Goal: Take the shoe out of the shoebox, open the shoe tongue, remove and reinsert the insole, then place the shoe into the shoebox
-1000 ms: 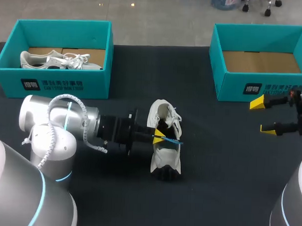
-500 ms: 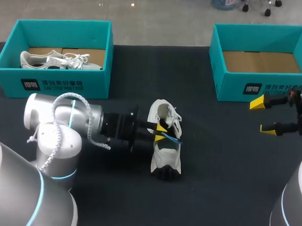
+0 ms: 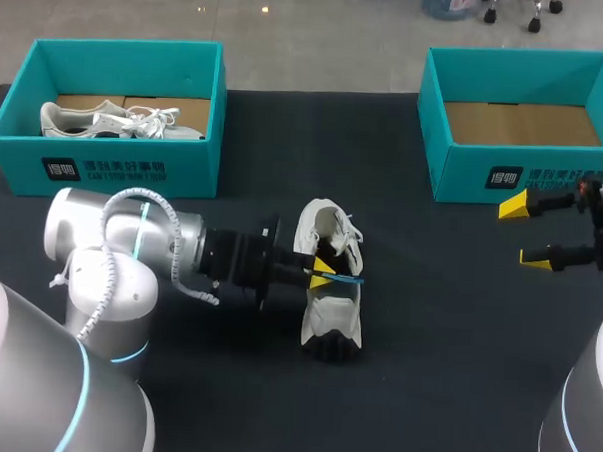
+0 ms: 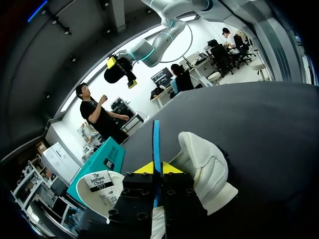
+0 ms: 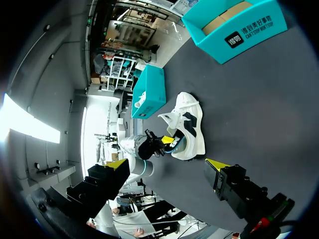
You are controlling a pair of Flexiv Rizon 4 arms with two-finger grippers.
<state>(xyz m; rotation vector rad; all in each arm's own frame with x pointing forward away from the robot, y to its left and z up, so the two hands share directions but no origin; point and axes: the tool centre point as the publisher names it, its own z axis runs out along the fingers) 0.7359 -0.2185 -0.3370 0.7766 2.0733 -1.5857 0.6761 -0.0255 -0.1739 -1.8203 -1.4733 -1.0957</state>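
Note:
A white shoe (image 3: 328, 297) lies on the dark table near the middle, its opening toward my left arm. My left gripper (image 3: 322, 270) is at the shoe's opening, shut on the thin blue insole (image 3: 345, 280), which pokes out across the shoe. In the left wrist view the insole (image 4: 156, 144) stands edge-on between the yellow tips of the gripper (image 4: 155, 168), with the shoe (image 4: 207, 167) beside it and the tongue (image 4: 99, 186) folded out. My right gripper (image 3: 529, 233) hovers open at the right, empty, in front of the right box; its wrist view shows the shoe (image 5: 188, 124) far ahead.
A teal shoebox (image 3: 44, 165) at the back left holds another white shoe (image 3: 116, 121). A second teal shoebox (image 3: 484, 174) at the back right shows only its cardboard floor. Dark tabletop (image 3: 447, 332) lies between the shoe and my right gripper.
My left gripper's fingers parted slightly half a second ago at the shoe's opening and have closed again on the insole; the arm shifted a little. The right arm has not moved.

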